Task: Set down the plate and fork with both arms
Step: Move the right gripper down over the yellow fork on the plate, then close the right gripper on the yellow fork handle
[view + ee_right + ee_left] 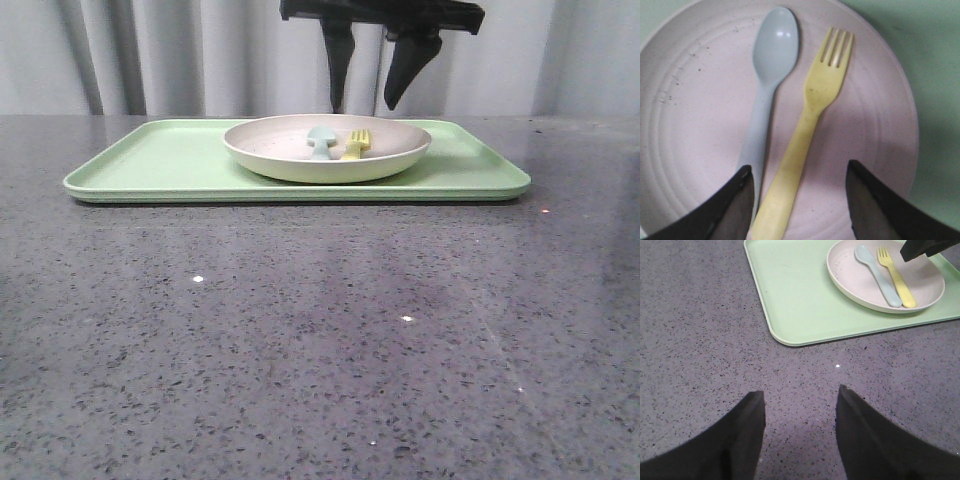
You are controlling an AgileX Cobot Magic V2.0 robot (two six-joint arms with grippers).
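Note:
The cream-white plate [290,165] lies on the light-green tray [150,160]. The pale-yellow fork [355,143] lies inside the plate beside a light-blue spoon [320,140]. My right gripper [363,100] hangs open just above the plate. In the right wrist view the gripper [799,167] straddles the fork's handle [815,105] without touching it, and the spoon [772,55] lies by one finger on the plate [695,125]. My left gripper [800,390] is open and empty over the bare table, off the tray's corner [795,295]. From there the plate [850,280] and fork [897,280] show.
The grey speckled table [320,340] stretches in front of the tray. A grey curtain [150,50] hangs behind the table. The tray's left half [170,150] holds nothing.

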